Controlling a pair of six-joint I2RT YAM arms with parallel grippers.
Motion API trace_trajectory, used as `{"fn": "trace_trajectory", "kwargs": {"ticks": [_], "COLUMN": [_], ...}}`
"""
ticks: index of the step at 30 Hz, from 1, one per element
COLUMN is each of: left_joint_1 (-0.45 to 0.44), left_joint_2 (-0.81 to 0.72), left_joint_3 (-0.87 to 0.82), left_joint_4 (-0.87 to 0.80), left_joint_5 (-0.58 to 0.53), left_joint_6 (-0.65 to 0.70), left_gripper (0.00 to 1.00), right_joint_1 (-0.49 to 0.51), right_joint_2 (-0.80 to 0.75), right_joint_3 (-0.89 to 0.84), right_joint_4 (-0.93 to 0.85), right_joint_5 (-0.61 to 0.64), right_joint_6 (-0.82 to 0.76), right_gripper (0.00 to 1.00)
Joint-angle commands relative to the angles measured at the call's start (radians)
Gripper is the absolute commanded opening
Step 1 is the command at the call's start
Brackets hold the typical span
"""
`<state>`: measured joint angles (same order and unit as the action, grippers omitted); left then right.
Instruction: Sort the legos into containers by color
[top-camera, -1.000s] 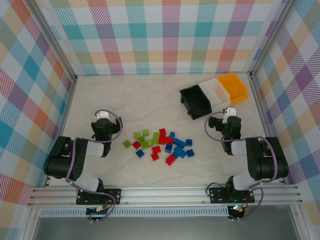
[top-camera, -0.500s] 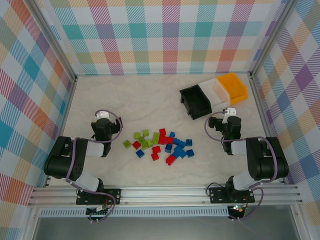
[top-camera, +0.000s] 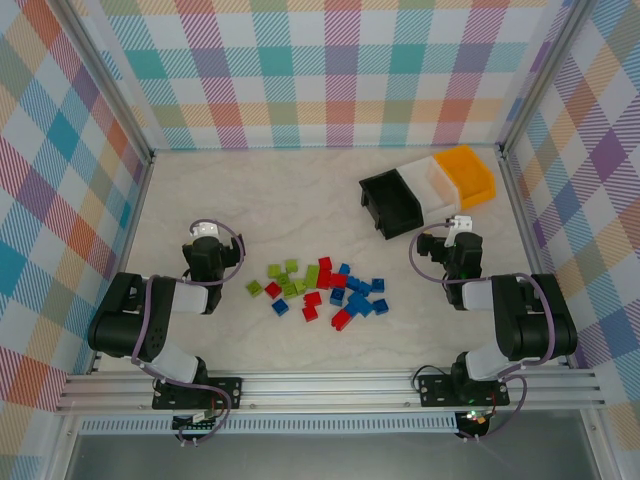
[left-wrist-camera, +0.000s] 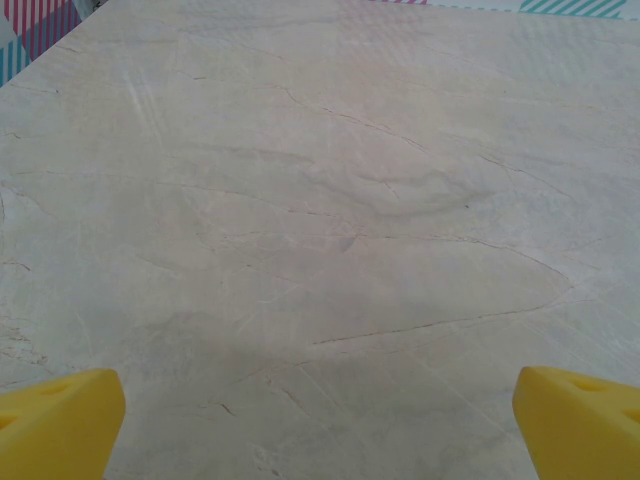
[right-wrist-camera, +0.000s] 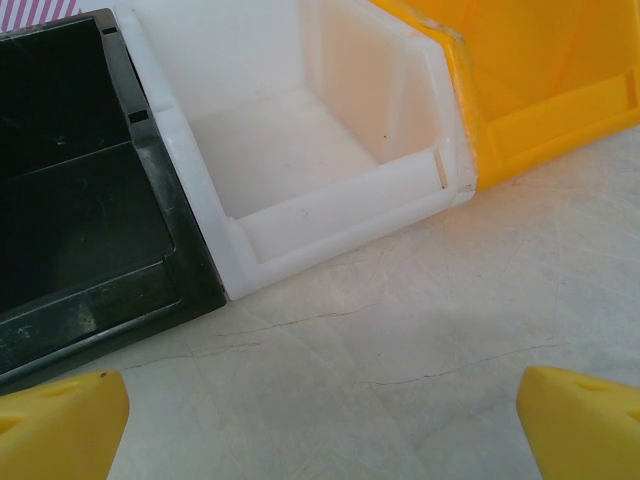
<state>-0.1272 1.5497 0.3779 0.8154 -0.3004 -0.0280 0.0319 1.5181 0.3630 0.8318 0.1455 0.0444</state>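
We find the legos (top-camera: 320, 288) scattered mid-frame on the table (top-camera: 260, 190), slightly below centre. The containers (top-camera: 428, 190) stand joined in a row at the upper right. The left gripper (top-camera: 204, 236) sits left of the pile, and the right gripper (top-camera: 459, 232) sits just below the containers.

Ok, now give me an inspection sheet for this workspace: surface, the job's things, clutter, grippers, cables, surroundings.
Surface: pale marbled tabletop with hairline veins; no spills seen.
Job's things: legos lie loose in one cluster mid-table between the arms, green mostly left, red in the middle, blue mostly right. The black bin, white bin and orange-yellow bin are joined in a row at the far right; black and white look empty.
Clutter: nothing seen.
Grippers: left gripper open over bare table, holding nothing; right gripper open, facing the bins, holding nothing.
Cables: purple cables looped along both arms, off the bricks.
Surroundings: plaid walls; aluminium rail at the near edge.
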Motion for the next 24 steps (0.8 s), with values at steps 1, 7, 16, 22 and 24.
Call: {"fn": "trace_trajectory", "kwargs": {"ticks": [1,7,16,22,24], "left_joint_1": [0.015,0.010,0.000,0.039,0.042], "left_joint_2": [0.014,-0.019,-0.373,-0.502,-0.535], "left_joint_3": [0.023,0.021,0.135,0.205,0.218], "left_joint_4": [0.028,0.007,-0.423,-0.562,-0.627], "left_joint_5": [-0.014,-0.031,-0.163,-0.264,-0.278], "left_joint_6": [0.018,0.019,-0.075,-0.417,-0.561], "left_gripper": [1.00,1.00,1.00,1.00,1.00], "right_joint_1": [-0.009,-0.018,-0.007,-0.009,-0.027], "right_joint_2": [0.014,-0.010,-0.233,-0.314,-0.341], "right_joint_3": [0.027,0.027,0.160,0.243,0.280], "right_joint_4": [0.033,0.019,-0.439,-0.682,-0.854], "right_joint_5": [-0.001,-0.003,0.128,0.307,0.316], "right_joint_6": [0.015,0.022,0.102,0.478,0.674], "right_gripper": [1.00,1.00,1.00,1.00,1.00]}}
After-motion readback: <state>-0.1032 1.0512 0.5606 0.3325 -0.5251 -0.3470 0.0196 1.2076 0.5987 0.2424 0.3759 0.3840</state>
